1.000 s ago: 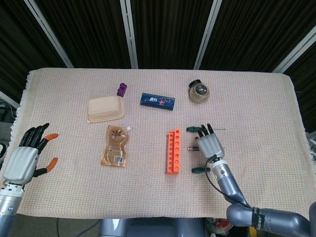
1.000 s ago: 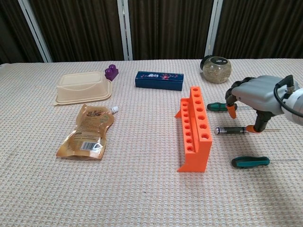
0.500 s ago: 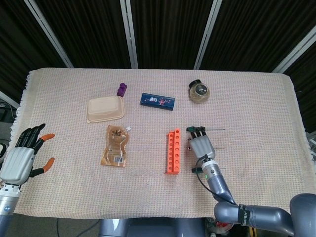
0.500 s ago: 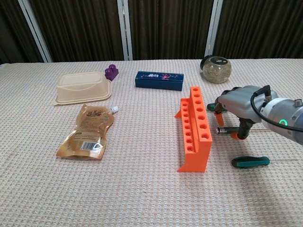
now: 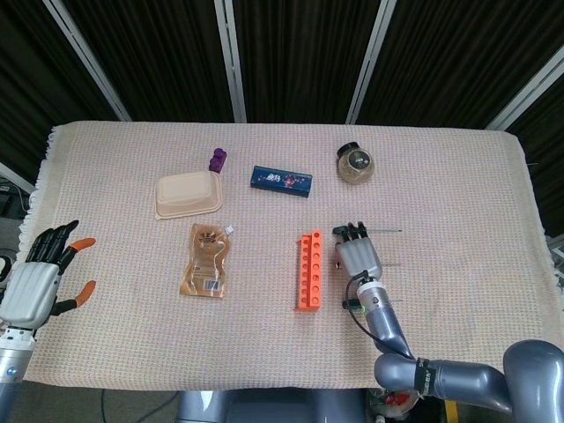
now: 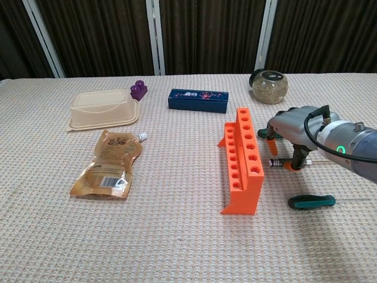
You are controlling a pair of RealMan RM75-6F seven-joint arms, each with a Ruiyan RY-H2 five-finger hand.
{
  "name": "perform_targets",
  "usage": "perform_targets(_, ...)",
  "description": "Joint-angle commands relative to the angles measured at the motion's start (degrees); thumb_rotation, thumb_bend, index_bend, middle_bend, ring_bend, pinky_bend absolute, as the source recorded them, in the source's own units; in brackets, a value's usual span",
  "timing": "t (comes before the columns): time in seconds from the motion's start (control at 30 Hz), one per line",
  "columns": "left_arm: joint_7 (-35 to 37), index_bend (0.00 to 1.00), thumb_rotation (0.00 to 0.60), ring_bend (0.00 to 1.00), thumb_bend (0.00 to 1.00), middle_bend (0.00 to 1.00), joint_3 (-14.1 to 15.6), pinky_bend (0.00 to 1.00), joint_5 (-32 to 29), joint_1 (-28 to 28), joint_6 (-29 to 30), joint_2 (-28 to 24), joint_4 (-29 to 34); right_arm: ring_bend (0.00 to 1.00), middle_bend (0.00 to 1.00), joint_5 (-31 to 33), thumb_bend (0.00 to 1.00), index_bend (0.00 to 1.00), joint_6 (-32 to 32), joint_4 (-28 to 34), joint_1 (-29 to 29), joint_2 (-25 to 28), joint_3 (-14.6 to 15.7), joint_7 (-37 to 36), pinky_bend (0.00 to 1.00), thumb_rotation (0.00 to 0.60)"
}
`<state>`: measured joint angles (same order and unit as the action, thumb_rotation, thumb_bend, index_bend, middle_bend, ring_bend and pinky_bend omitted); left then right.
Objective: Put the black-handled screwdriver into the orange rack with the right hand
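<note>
Right hand [image 6: 294,127] curls over the black screwdriver [image 6: 280,163], grip unconfirmed; a loose pinch risks knocking it into the adjacent rack [image 6: 242,158].

robot test lab setup, beige woven cloth [image 5: 458,176] over table, dark pleated curtains [image 5: 291,53] behind with metal posts, assorted props laid out

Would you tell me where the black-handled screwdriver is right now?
In the chest view, the black-handled screwdriver lies on the cloth just right of the orange rack, under the right hand, between two green-handled screwdrivers.
</note>
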<state>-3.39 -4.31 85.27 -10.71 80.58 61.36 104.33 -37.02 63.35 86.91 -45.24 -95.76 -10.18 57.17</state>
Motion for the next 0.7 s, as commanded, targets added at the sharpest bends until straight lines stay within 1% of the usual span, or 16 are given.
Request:
perform_targets(0.03,0.0,0.22,0.600,0.00,0.33,0.00,-0.1,0.00,0.0,0.0,0.2,0.0,0.1,0.00,0.14,0.3,0.30,0.45,-0.3,-0.7,-0.2,-0.5,0.1,-0.5,0.00,0.600)
perform_targets(0.7,0.0,0.22,0.600,0.00,0.33,0.00,-0.1,0.00,-0.7,0.0,0.4,-0.2,0.1,0.00,0.15,0.6,0.30,0.50,-0.4,-3.7,-1.3,-2.8,1.1,-2.4,0.00,0.600)
